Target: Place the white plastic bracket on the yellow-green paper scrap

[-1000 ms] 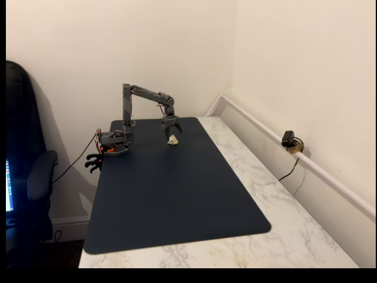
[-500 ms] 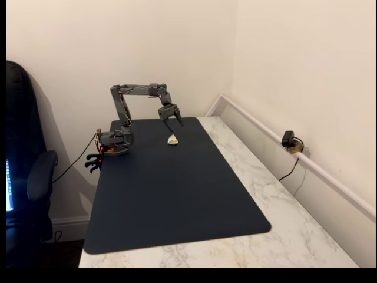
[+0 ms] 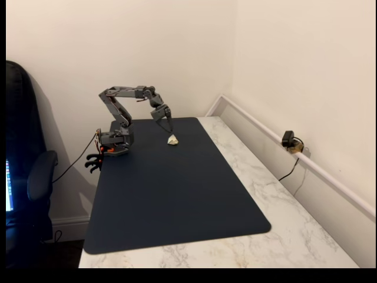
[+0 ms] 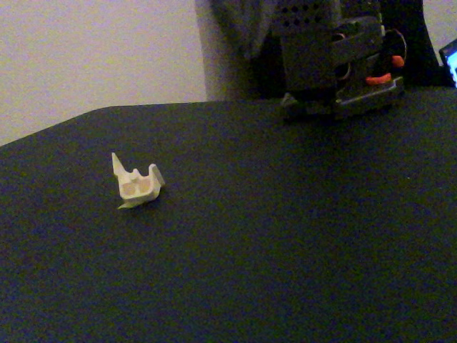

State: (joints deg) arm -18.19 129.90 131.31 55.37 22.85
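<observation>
In a fixed view, your arm's base (image 3: 113, 144) sits at the left far corner of the dark mat (image 3: 177, 194), the arm arching out over it. To its right the gripper (image 3: 168, 125) hangs tip-down above the mat, its fingers drawn close together with nothing between them. Just right of it and a little nearer you, apart from the tip, the white plastic bracket (image 3: 172, 140) lies on the mat. Up close, the bracket (image 4: 136, 183) rests with a yellow-green paper scrap (image 4: 128, 205) showing at its lower edge.
</observation>
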